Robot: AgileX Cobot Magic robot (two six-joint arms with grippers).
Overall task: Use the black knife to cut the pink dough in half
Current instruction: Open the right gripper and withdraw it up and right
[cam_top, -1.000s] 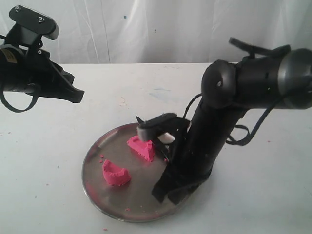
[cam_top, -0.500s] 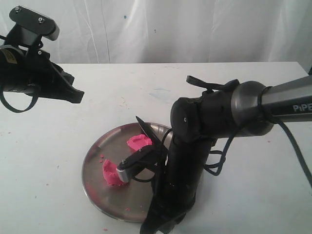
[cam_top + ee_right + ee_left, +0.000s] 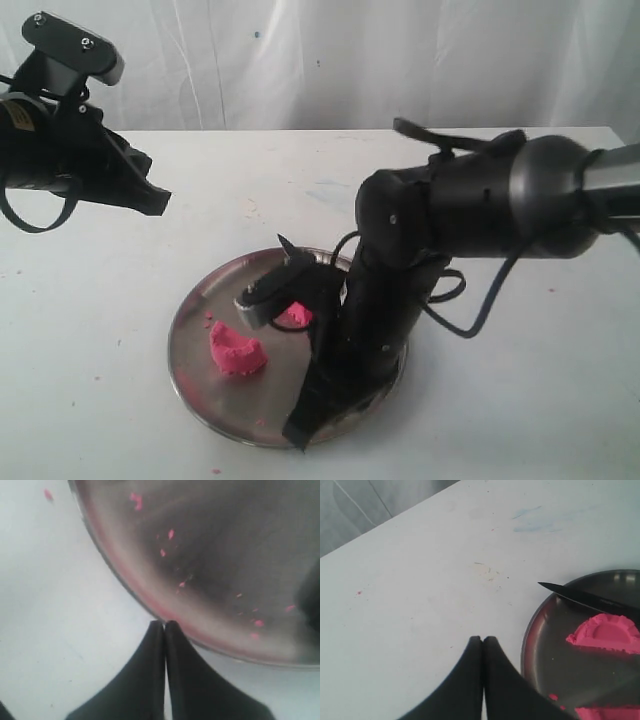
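The pink dough lies in two chunks on the steel plate [image 3: 190, 340]. One half-moon chunk [image 3: 237, 352] sits near the plate's left side. The other chunk [image 3: 296, 316] is mostly hidden behind my right wrist. The black knife [image 3: 288, 248] rests over the plate's far rim, its point sticking out to the left and its handle hidden behind my right arm; no gripper holds it. My right gripper [image 3: 298, 438] is shut and empty, its tips at the plate's front rim [image 3: 150, 602]. My left gripper [image 3: 160, 198] hangs shut and empty above the table, left of the plate. In the left wrist view the knife [image 3: 585, 598] lies beside one dough chunk [image 3: 606, 632].
Tiny pink crumbs [image 3: 171, 534] dot the plate's floor near the front rim, and one lies on the white table [image 3: 48, 494]. My right arm [image 3: 470, 210] leans over the plate's right half. A white curtain hangs behind the table.
My right arm has turned a little, its shut gripper staying at the plate's front rim and its wrist now covering the far dough chunk. Knife, dough and left arm have stayed put.
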